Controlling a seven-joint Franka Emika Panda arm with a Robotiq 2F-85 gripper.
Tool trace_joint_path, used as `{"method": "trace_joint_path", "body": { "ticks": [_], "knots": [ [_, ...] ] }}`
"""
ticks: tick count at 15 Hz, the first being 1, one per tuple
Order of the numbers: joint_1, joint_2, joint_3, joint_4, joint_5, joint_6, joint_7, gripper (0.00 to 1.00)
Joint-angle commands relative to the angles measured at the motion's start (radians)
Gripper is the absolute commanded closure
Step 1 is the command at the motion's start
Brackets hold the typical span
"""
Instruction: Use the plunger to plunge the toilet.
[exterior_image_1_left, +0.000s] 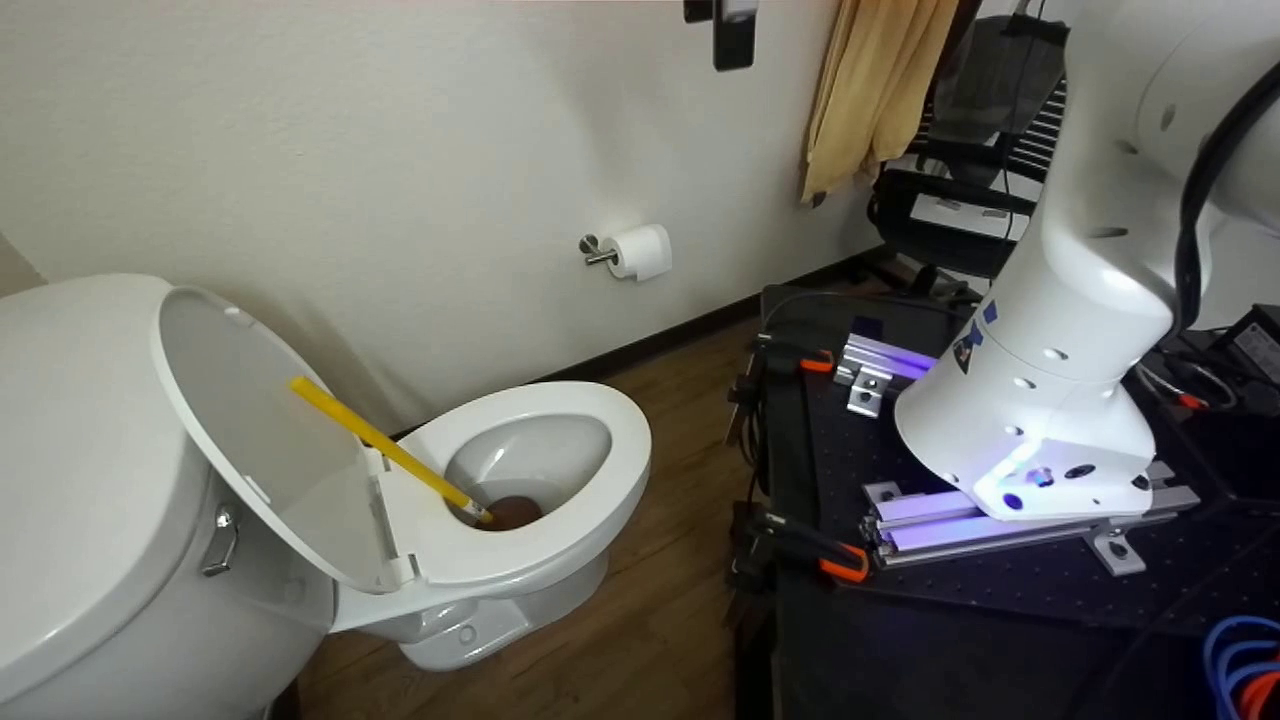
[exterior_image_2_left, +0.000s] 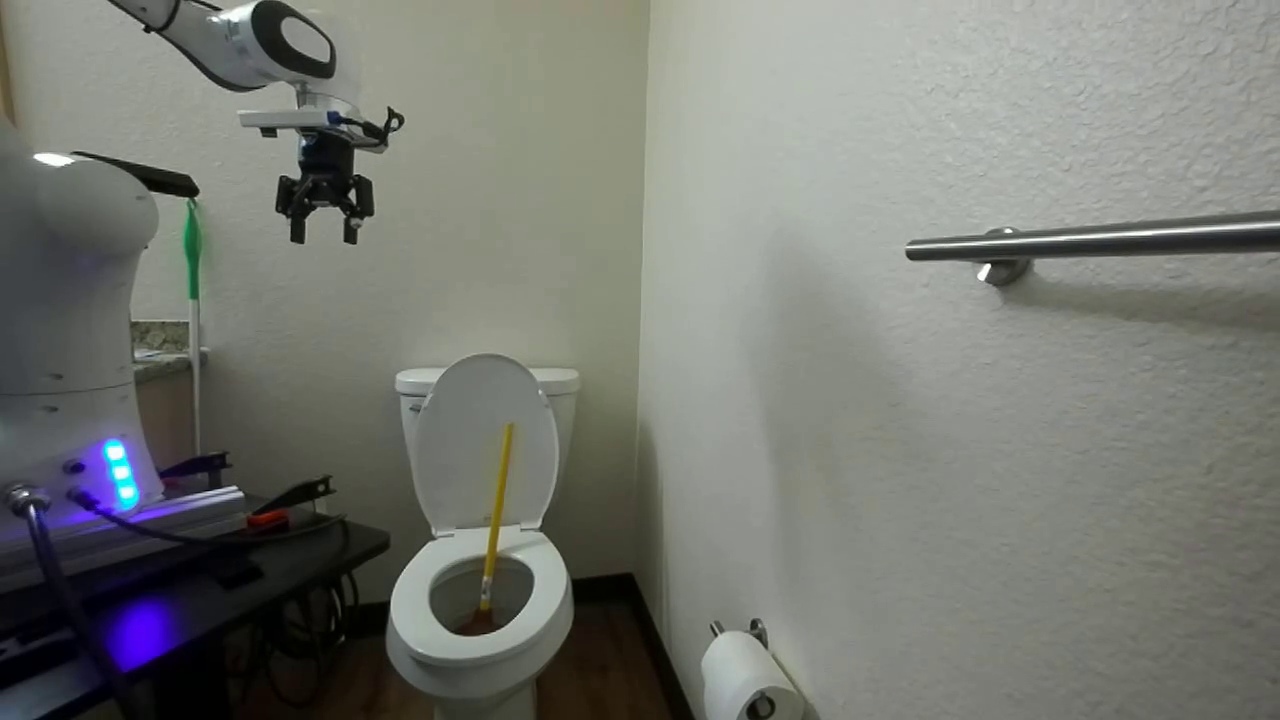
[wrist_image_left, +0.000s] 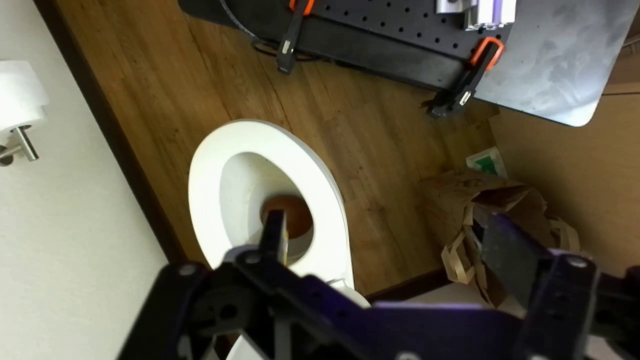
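Observation:
The plunger (exterior_image_1_left: 385, 445) leans in the white toilet (exterior_image_1_left: 628, 440). Its reddish-brown cup is down in the bowl and its yellow handle slants back to the raised lid. The plunger (exterior_image_2_left: 497, 510) and toilet (exterior_image_2_left: 415, 600) also show in an exterior view. My gripper (exterior_image_2_left: 324, 232) is open and empty, pointing down, high above and apart from the plunger. Only part of the gripper shows at the top edge of an exterior view (exterior_image_1_left: 735, 45). In the wrist view my gripper (wrist_image_left: 385, 220) has its fingers wide apart; a finger hides most of the handle, while the cup (wrist_image_left: 295, 215) shows.
A wall with a toilet paper roll (exterior_image_1_left: 638, 252) runs beside the toilet. A metal bar (exterior_image_2_left: 1100, 238) sticks out from that wall. The black table (exterior_image_1_left: 830, 640) with clamps (wrist_image_left: 462, 90) carries the arm's base. A brown paper bag (wrist_image_left: 445, 200) stands on the floor.

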Motion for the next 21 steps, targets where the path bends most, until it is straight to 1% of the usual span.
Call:
{"method": "trace_joint_path", "body": {
  "ticks": [1,3,4,5,6,7,8,10,11,12,15,17,19,20,21],
  "knots": [
    [-0.003,0.013,0.003,0.005,0.002,-0.002,-0.001,0.00],
    [-0.002,-0.004,0.002,0.007,0.001,-0.007,-0.001,0.00],
    [-0.006,0.030,0.000,0.001,0.002,0.041,0.016,0.00],
    [0.003,0.083,-0.007,0.009,0.024,0.087,0.018,0.00],
    [-0.004,0.131,0.018,-0.002,0.020,0.170,0.073,0.00],
    [-0.003,0.181,0.024,-0.008,0.011,0.247,0.081,0.00],
    [0.002,0.234,0.034,-0.001,0.015,0.293,0.097,0.00],
    [-0.016,0.373,0.062,0.037,-0.018,0.405,0.150,0.00],
    [-0.022,0.437,0.072,0.059,-0.025,0.452,0.189,0.00],
    [-0.024,0.490,0.070,0.077,-0.021,0.486,0.201,0.00],
    [-0.042,0.619,0.069,0.124,-0.024,0.601,0.308,0.00],
    [-0.046,0.688,0.058,0.161,-0.003,0.645,0.334,0.00],
    [-0.042,0.732,0.059,0.194,0.026,0.646,0.326,0.00],
    [-0.039,0.730,0.059,0.200,0.065,0.620,0.272,0.00],
    [-0.039,0.704,0.061,0.166,0.021,0.638,0.317,0.00]
  ]
}}
